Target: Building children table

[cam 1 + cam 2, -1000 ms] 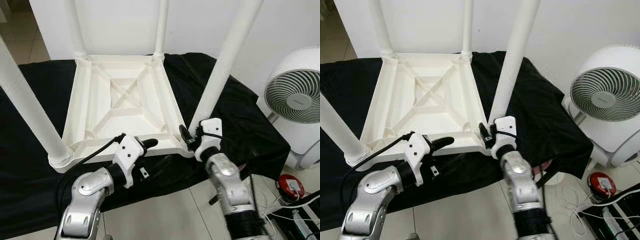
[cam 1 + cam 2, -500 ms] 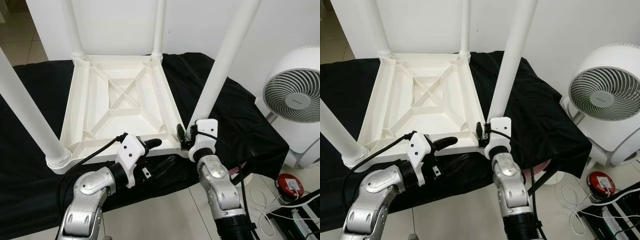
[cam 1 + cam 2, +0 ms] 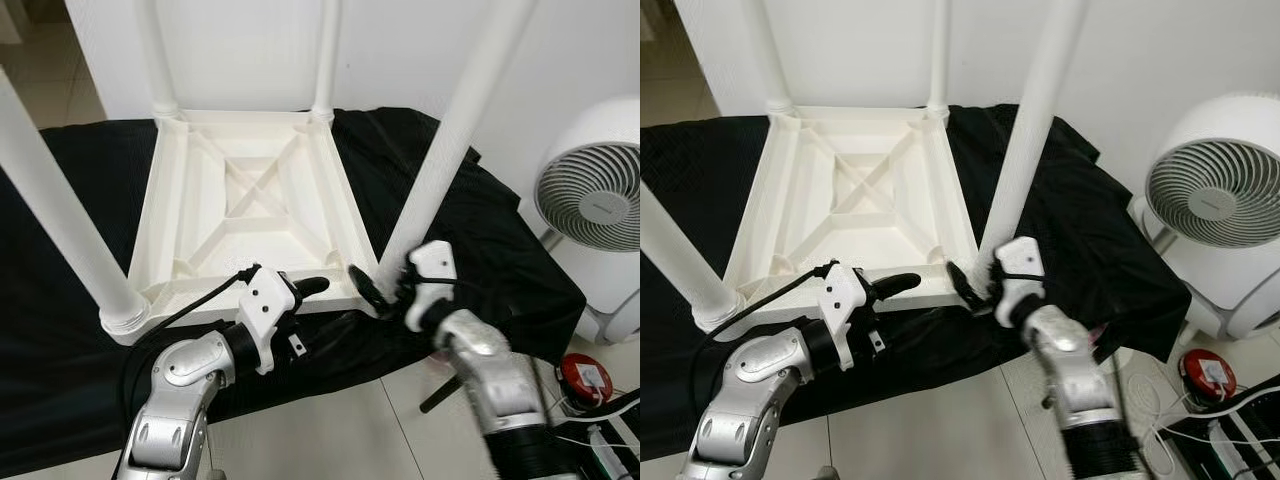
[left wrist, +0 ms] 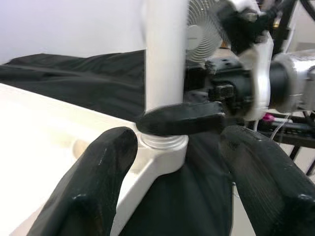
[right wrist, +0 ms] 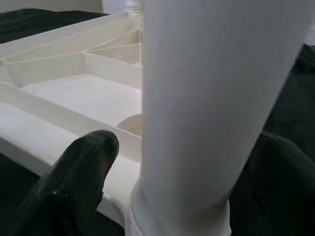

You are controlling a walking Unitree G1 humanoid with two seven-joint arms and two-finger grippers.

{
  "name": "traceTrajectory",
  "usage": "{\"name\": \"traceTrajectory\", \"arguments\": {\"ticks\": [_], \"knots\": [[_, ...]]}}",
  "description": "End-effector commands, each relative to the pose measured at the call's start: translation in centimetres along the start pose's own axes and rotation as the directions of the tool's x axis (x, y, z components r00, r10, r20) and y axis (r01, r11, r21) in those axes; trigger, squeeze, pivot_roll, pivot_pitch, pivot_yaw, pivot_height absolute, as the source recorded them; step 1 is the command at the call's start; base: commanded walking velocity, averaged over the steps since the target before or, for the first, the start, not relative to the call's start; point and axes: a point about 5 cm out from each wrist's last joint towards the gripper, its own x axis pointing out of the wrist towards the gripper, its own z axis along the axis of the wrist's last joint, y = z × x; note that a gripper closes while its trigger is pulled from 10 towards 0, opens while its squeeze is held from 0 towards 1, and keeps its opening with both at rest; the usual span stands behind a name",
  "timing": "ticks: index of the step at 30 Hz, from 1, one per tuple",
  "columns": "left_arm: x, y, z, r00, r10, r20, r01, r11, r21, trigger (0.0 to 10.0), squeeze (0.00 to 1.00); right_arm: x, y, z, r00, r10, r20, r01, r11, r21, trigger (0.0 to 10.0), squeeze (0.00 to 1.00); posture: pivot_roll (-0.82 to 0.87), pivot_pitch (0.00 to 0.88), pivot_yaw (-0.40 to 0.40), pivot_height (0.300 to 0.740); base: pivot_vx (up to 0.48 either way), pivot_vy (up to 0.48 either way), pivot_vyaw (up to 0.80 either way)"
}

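Right gripper (image 3: 378,291): your fingers straddle the near-right leg (image 3: 447,165) at its base, spread apart.
Left gripper (image 3: 308,288): fingers parted, at the tabletop (image 3: 250,200)'s near edge beside that leg.
Table: upside down on black cloth (image 3: 480,230), legs up.
Fan (image 3: 595,215): beyond the leg.

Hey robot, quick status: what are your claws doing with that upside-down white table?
Right gripper open around near right leg at its base. Left gripper open, by table's near edge. Four legs standing. Fan off to right.
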Motion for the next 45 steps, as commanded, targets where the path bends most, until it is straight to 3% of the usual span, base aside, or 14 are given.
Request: {"name": "traceTrajectory", "arguments": {"ticks": [1, 7, 13, 14, 15, 16, 18, 27, 28, 29, 30, 32, 37, 45], "knots": [[0.2, 0.2, -0.3, 0.998, 0.064, -0.009, -0.064, 0.998, -0.006, 10.0, 0.0, 0.1, -0.4, 0.1, 0.999, 0.033, 0.01, -0.033, 0.999, -0.002, 10.0, 0.0, 0.0, 0.0, -0.073, 0.74, 0.0, 0.0, 0.0], [0.5, 0.2, -0.2, 0.999, 0.053, -0.002, -0.053, 0.999, -0.005, 10.0, 0.0, 0.7, -1.9, -0.2, 0.987, 0.16, -0.015, -0.161, 0.987, -0.031, 10.0, 0.0, 0.0, 0.0, -0.067, 0.74, 0.0, 0.0, 0.0], [0.8, 0.2, -0.1, 0.999, 0.046, 0.006, -0.046, 0.999, -0.004, 10.0, 0.0, 1.4, -2.3, -0.6, 0.969, 0.239, -0.057, -0.242, 0.969, -0.057, 10.0, 0.0, 0.0, 0.0, -0.063, 0.74, 0.0, 0.0, 0.0], [0.9, 0.2, -0.1, 0.999, 0.046, 0.006, -0.046, 0.999, -0.002, 10.0, 0.0, 1.6, -2.4, -0.8, 0.966, 0.251, -0.067, -0.255, 0.965, -0.062, 3.8, 0.0, 0.0, 0.0, -0.063, 0.74, 0.0, 0.0, 0.0], [1.0, 0.2, -0.1, 0.999, 0.046, 0.006, -0.046, 0.999, -0.001, 10.0, 0.0, 1.7, -2.4, -0.9, 0.964, 0.257, -0.073, -0.262, 0.963, -0.066, 3.8, 0.0, 0.0, 0.0, -0.065, 0.74, 0.0, 0.0, 0.0], [1.0, 0.2, 0.0, 0.999, 0.046, 0.007, -0.046, 0.999, 0.0, 10.0, 0.0, 1.8, -2.4, -1.0, 0.96, 0.267, -0.081, -0.272, 0.96, -0.066, 0.3, 0.0, 0.0, 0.0, -0.065, 0.74, 0.0, 0.0, 0.0], [1.1, 0.1, 0.0, 0.999, 0.045, 0.007, -0.045, 0.999, -0.001, 10.0, 0.0, 1.8, -2.3, -1.2, 0.957, 0.277, -0.088, -0.283, 0.957, -0.065, 0.0, 0.0, 0.0, 0.0, -0.066, 0.74, 0.0, 0.0, 0.0], [1.3, -0.2, -0.2, 0.999, 0.035, 0.006, -0.035, 0.999, -0.011, 10.0, 0.0, 1.5, -2.0, -1.8, 0.957, 0.283, -0.064, -0.285, 0.958, -0.033, 0.0, 0.0, 0.0, 0.0, -0.067, 0.74, 0.0, 0.0, 0.0], [1.3, -0.2, -0.3, 0.999, 0.034, 0.004, -0.034, 0.999, -0.011, 10.0, 0.0, 1.5, -1.9, -1.8, 0.961, 0.27, -0.051, -0.272, 0.962, -0.037, 5.6, 0.0, -0.01, 0.0, -0.069, 0.74, 0.0, 0.0, 0.0], [1.3, -0.2, -0.3, 0.999, 0.034, 0.003, -0.034, 0.999, -0.01, 10.0, 0.0, 1.5, -1.8, -1.7, 0.964, 0.261, -0.043, -0.263, 0.964, -0.043, 5.6, 0.0, -0.01, 0.0, -0.069, 0.74, 0.0, 0.0, 0.0], [1.2, -0.2, -0.3, 0.999, 0.034, 0.002, -0.034, 0.999, -0.01, 10.0, 0.0, 1.4, -1.7, -1.6, 0.971, 0.239, -0.03, -0.24, 0.97, -0.042, 10.0, 0.0, -0.01, 0.0, -0.07, 0.74, 0.0, 0.0, 0.0], [1.2, -0.2, -0.4, 0.999, 0.033, 0.001, -0.033, 0.999, -0.01, 10.0, 0.0, 1.5, -1.7, -1.4, 0.979, 0.206, -0.015, -0.206, 0.978, -0.033, 10.0, 0.0, -0.01, 0.0, -0.069, 0.74, 0.0, 0.0, 0.0], [1.3, -0.2, -0.4, 1.0, 0.031, 0.003, -0.031, 0.999, -0.012, 10.0, 0.0, 1.9, -1.6, -1.1, 1.0, -0.004, -0.007, 0.004, 1.0, 0.013, 10.0, 0.0, -0.01, 0.0, -0.072, 0.74, 0.0, 0.0, 0.0], [1.3, -0.2, -0.4, 1.0, 0.028, 0.006, -0.028, 1.0, -0.014, 10.0, 0.0, 2.0, -0.7, -1.2, 0.975, -0.221, -0.018, 0.221, 0.973, 0.063, 10.0, 0.0, 0.0, 0.0, -0.072, 0.74, 0.0, 0.0, 0.0]]}}
